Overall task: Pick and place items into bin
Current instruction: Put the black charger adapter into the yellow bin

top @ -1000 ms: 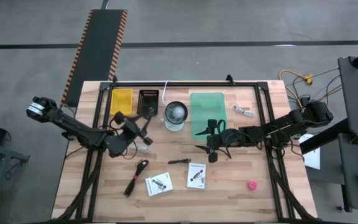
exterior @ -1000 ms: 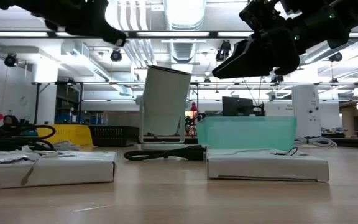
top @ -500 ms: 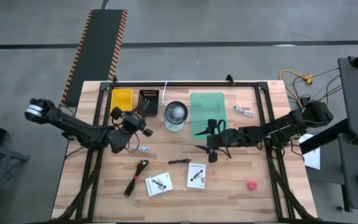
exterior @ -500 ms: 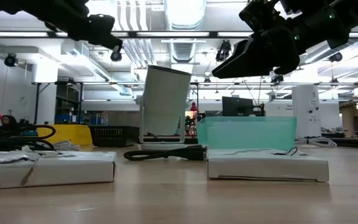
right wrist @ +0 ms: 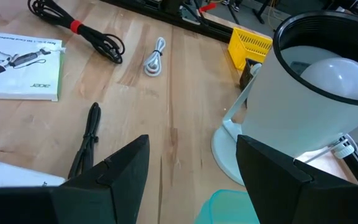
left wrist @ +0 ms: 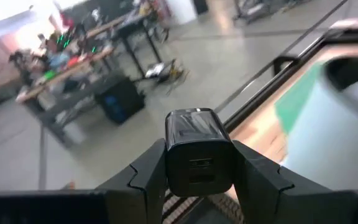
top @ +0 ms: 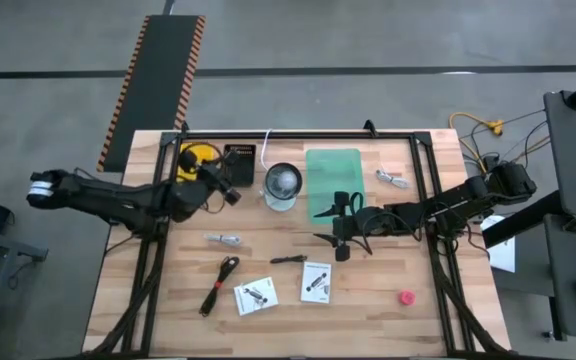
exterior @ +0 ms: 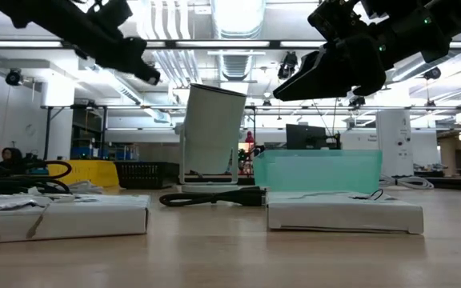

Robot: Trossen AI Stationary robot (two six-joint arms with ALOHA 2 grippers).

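Now left gripper (left wrist: 197, 180) pinching boxy glossy blk adapter (left wrist: 197, 149); right gripper (right wrist: 188, 180) spread.

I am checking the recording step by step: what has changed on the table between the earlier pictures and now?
The left gripper, shut on a black adapter, moved from the table's middle toward the far edge, over the yellow bin and black bin. A silver piece now lies uncovered. The right gripper, cable and packets stayed as they were.

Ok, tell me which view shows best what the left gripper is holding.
The left wrist view: the left gripper is shut on a black block, seen close and unobstructed. The high view shows only the gripper near the yellow bin; the low view shows just the arm's silhouette; the right wrist view misses it.
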